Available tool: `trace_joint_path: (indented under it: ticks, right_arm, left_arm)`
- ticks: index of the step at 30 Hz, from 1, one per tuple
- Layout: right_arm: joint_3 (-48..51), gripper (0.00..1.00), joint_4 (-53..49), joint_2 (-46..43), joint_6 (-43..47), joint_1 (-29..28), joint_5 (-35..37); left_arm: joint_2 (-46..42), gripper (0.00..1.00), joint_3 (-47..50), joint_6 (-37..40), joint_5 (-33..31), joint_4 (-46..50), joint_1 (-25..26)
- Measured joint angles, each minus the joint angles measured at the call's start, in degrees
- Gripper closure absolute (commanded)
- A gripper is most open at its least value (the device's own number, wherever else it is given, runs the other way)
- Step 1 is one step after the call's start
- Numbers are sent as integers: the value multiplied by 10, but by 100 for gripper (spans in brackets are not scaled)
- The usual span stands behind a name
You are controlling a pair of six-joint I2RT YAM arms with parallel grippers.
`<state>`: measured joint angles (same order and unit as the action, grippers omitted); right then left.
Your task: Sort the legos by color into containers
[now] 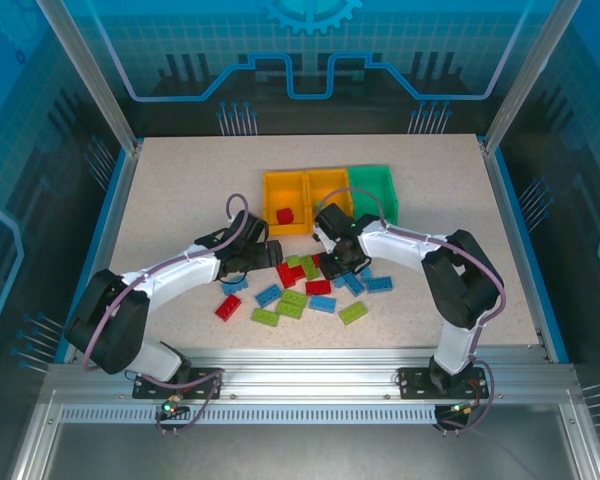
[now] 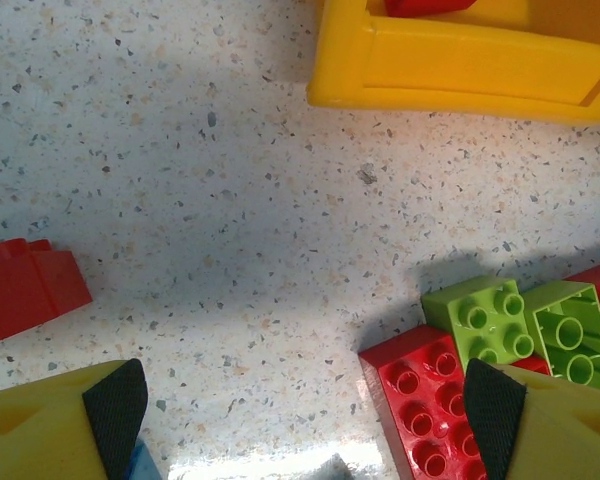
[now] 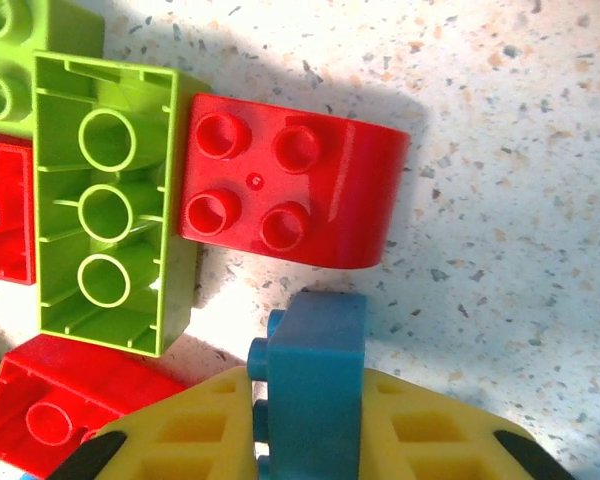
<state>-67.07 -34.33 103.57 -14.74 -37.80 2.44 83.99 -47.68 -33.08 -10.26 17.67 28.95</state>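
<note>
Legos (image 1: 305, 290) lie loose in a heap on the bench (image 1: 180, 180) just in front of the containers (image 1: 328, 190), a joined row of two yellow bins and one green. One binned red brick (image 1: 284, 215) sits in the left yellow bin. The right tool (image 3: 310, 420), in front of the middle container, is squeezed narrow on a blue brick (image 3: 315, 340), gripping its studded top and underside with the studs pointing sideways. We can't tell from the wrist view whether it has left the bench. The left tool (image 2: 305, 430), in front of the left container, gapes wide and holds nothing, and a flat red brick (image 2: 425, 410) lies just inside one pad (image 2: 495, 410). We judge these bricks light, rigid and glossy, so they won't crush but could slip or pivot in a loose pinch. We'd take them across opposite flat walls, low and centred, not over the studs. The rounded red brick (image 3: 290, 195) has a curved end, so we'd use its straight pair of walls. The upturned green brick (image 3: 105, 240) touches its neighbours, leaving little room for a finger beside it. It should be nudged apart or left till later.
</note>
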Motion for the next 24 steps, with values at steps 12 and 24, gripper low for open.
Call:
trace_joint_path:
  ticks: [12, 24]
  right_arm:
    - [-50, 78, -3, -77, -12, 119, 19]
    - [-205, 78, 14, 44, -17, 214, 66]
  left_arm:
    - [-1, 11, 5, -1, -9, 0, 0]
    - [-40, 4, 37, -15, -26, 23, -26]
